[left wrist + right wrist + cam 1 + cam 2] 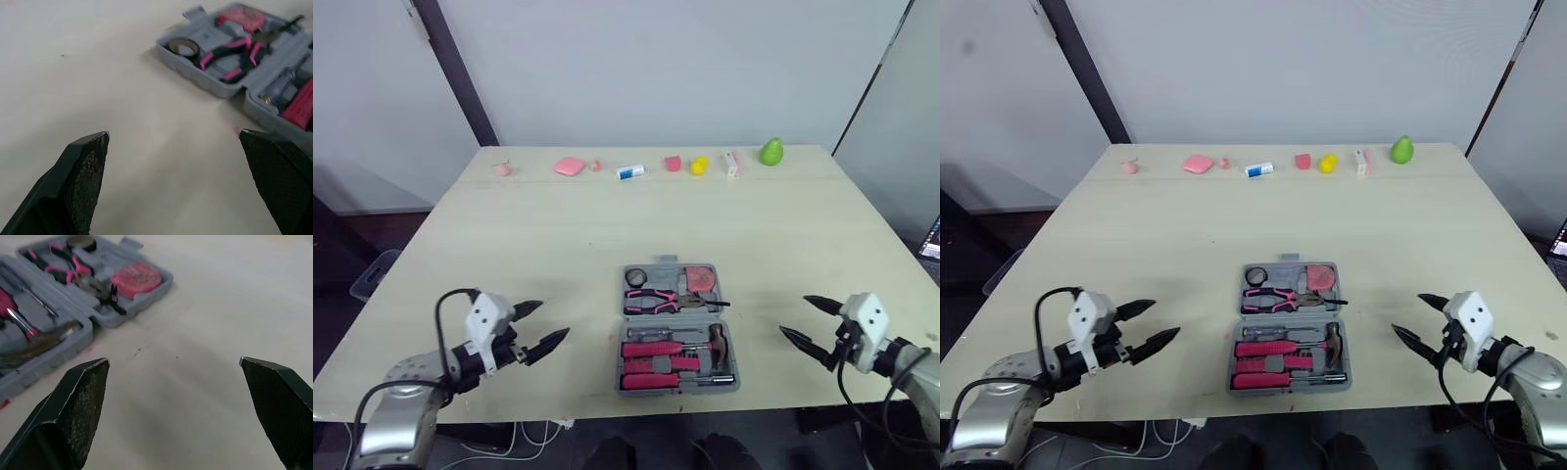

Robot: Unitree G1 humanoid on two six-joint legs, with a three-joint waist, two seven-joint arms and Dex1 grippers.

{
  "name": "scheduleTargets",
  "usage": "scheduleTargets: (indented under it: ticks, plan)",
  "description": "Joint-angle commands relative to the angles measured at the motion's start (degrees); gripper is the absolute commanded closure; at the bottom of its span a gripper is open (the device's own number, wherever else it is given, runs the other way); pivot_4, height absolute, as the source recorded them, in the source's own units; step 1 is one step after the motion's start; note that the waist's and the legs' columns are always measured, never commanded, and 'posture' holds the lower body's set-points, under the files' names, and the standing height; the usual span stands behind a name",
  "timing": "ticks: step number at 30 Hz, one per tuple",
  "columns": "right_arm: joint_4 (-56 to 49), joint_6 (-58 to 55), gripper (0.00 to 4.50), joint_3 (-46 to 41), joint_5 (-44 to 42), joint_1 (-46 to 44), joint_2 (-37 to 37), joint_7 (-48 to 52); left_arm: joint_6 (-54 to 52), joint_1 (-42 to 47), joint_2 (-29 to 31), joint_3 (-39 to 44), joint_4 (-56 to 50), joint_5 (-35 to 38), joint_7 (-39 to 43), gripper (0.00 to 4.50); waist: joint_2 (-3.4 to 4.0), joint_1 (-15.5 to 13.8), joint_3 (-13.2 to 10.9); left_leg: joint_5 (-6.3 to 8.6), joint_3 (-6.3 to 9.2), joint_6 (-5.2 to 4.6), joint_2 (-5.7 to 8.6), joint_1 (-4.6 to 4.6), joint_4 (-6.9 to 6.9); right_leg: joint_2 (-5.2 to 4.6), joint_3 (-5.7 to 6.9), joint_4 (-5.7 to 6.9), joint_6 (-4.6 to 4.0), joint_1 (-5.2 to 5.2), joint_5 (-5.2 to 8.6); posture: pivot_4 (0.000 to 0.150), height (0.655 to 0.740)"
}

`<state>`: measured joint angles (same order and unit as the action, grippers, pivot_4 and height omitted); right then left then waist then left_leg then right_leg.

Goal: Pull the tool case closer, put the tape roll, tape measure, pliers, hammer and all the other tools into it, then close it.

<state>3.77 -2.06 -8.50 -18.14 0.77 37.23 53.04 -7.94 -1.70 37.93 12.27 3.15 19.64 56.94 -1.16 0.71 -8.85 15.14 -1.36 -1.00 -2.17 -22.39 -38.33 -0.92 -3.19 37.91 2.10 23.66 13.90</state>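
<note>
A row of small objects (629,172) along the table (509,245) edge, upper centre, includes a green pear. Both wrist views crop the tool case (212,84).

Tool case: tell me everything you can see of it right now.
The tool case looks like grey moulded plastic. It lies fully open and flat on the pale table, near the front edge, with a small latch tab on its far side. The far half holds a black tape roll, a pink tape measure and pink-handled pliers. The near half holds a hammer and pink-handled tools. The open left end effector and right end effector flank it without touching.
</note>
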Motion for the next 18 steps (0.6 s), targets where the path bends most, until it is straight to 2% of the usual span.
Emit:
scheduleTargets:
  ticks: [1,3,4,5,6,7,9,10,12,18]
  plan:
    - [2.6,0.4,0.25,2.9,1.9,-4.4,1.1,2.6,1.7,4.8,0.7,-4.3,2.8,-2.0,2.8,1.2,-0.01,0.0,0.0,0.0,0.03,0.0,0.0,-0.03,-0.02,0.0,0.03,-0.01,-0.01,0.01,0.0,0.15,0.74]
    - [4.4,0.4,0.86,4.4,2.8,-7.0,1.1,3.4,2.2,7.3,0.7,-6.4,5.0,-3.0,4.1,2.13,-0.01,0.0,0.0,0.0,0.04,0.0,0.01,-0.04,-0.03,0.0,0.03,0.01,0.05,0.0,-0.04,0.15,0.74]
    - [5.2,0.4,1.03,5.3,3.3,-8.1,1.2,4.0,2.6,8.5,0.6,-7.5,6.2,-3.6,4.6,2.24,-0.01,0.1,0.0,0.0,0.04,0.0,0.01,-0.04,-0.03,0.0,0.03,0.01,0.06,0.0,-0.04,0.15,0.74]
    - [5.8,0.5,1.63,5.9,3.7,-9.0,1.1,4.3,3.2,9.5,0.5,-8.4,7.3,-4.2,4.9,2.86,-0.01,0.1,0.0,0.0,0.05,0.0,0.01,-0.04,-0.02,0.0,0.04,0.0,0.1,0.0,-0.06,0.15,0.74]
    - [6.6,0.5,1.98,6.7,4.1,-10.0,0.9,4.7,3.3,10.7,0.2,-9.2,8.6,-4.6,5.3,3.17,-0.01,0.1,0.0,0.0,0.06,0.0,0.01,-0.05,-0.02,0.01,0.04,0.0,0.11,0.01,-0.07,0.15,0.74]
    - [7.5,0.4,2.64,8.3,5.0,-11.2,0.9,5.6,3.1,12.2,-0.1,-10.6,10.0,-5.1,6.2,3.77,-0.02,0.1,0.0,0.0,0.08,0.0,0.01,-0.07,-0.02,0.01,0.07,0.0,0.11,0.01,-0.07,0.15,0.74]
    - [9.4,0.5,3.29,10.7,6.7,-13.4,0.7,6.9,2.6,14.7,-0.7,-12.5,12.7,-5.6,7.5,4.34,-0.01,0.1,0.0,0.0,0.12,0.0,0.01,-0.08,-0.03,0.03,0.1,0.01,0.12,0.01,-0.08,0.15,0.74]
    - [10.3,0.5,3.63,11.8,7.5,-14.5,0.5,7.3,2.2,15.8,-1.0,-13.2,13.9,-5.7,8.1,4.5,-0.01,0.1,0.0,0.0,0.12,0.0,0.01,-0.07,-0.04,0.03,0.1,0.03,0.12,0.0,-0.08,0.15,0.74]
    - [12.4,0.6,4.43,13.3,8.8,-16.8,-0.4,7.0,2.6,17.8,-1.5,-14.4,16.6,-6.4,8.8,4.5,-0.02,0.1,0.0,0.0,0.13,0.0,0.02,-0.09,-0.05,0.03,0.12,0.02,0.12,0.01,-0.08,0.15,0.74]
    - [16.7,1.9,4.43,16.4,11.8,-20.8,-2.9,6.6,3.8,22.3,-2.9,-17.3,22.8,-9.0,10.3,4.5,-0.02,0.1,0.0,0.0,0.16,0.0,0.03,-0.12,-0.06,0.03,0.14,0.02,0.12,0.01,-0.08,0.15,0.74]
